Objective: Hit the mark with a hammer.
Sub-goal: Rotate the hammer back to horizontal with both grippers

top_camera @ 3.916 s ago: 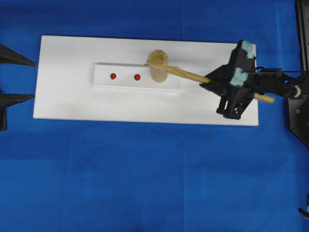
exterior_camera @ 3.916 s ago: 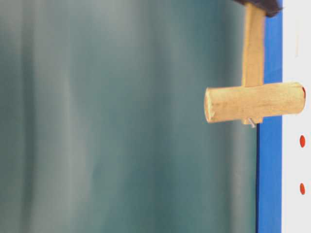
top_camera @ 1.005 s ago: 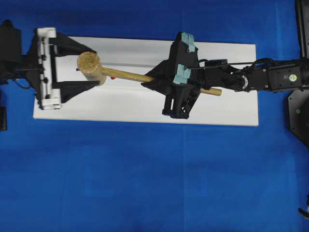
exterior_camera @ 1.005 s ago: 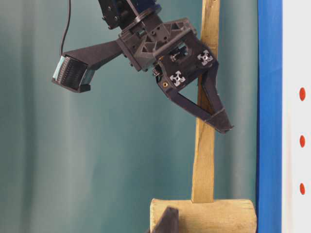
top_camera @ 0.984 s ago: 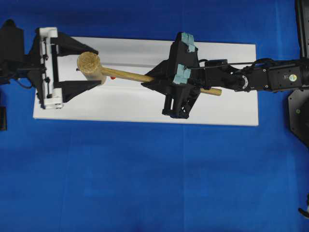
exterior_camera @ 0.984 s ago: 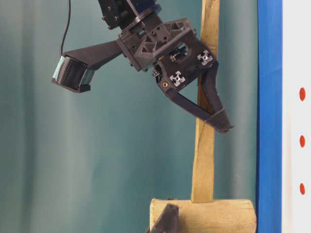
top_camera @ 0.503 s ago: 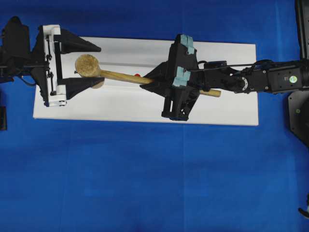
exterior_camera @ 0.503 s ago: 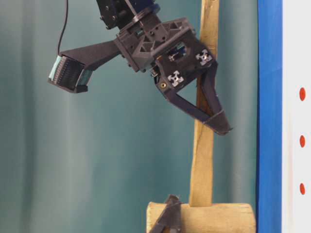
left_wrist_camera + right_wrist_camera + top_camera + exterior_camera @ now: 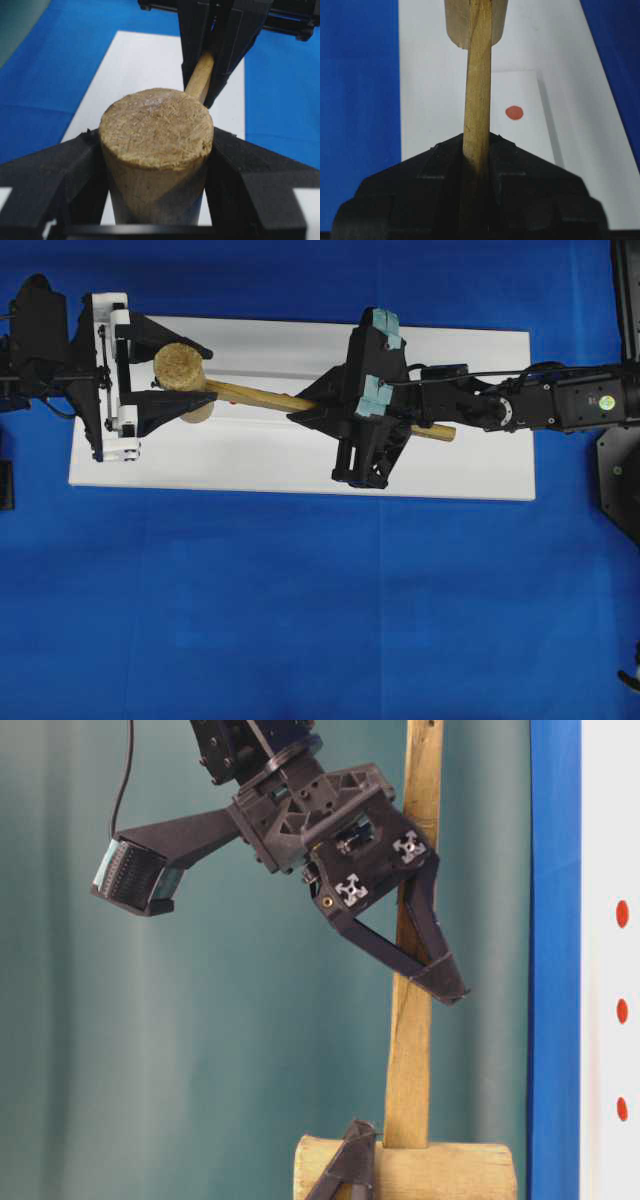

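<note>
Between the left gripper (image 9: 155, 165) fingers sits the hammer (image 9: 156, 150) head.

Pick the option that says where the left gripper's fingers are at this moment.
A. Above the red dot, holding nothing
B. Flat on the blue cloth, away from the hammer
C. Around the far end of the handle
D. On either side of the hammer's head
D: in the left wrist view the left gripper's fingers flank the head of the hammer, while the right gripper holds the handle.

A white board (image 9: 250, 465) lies on a blue cloth (image 9: 300, 610).
</note>
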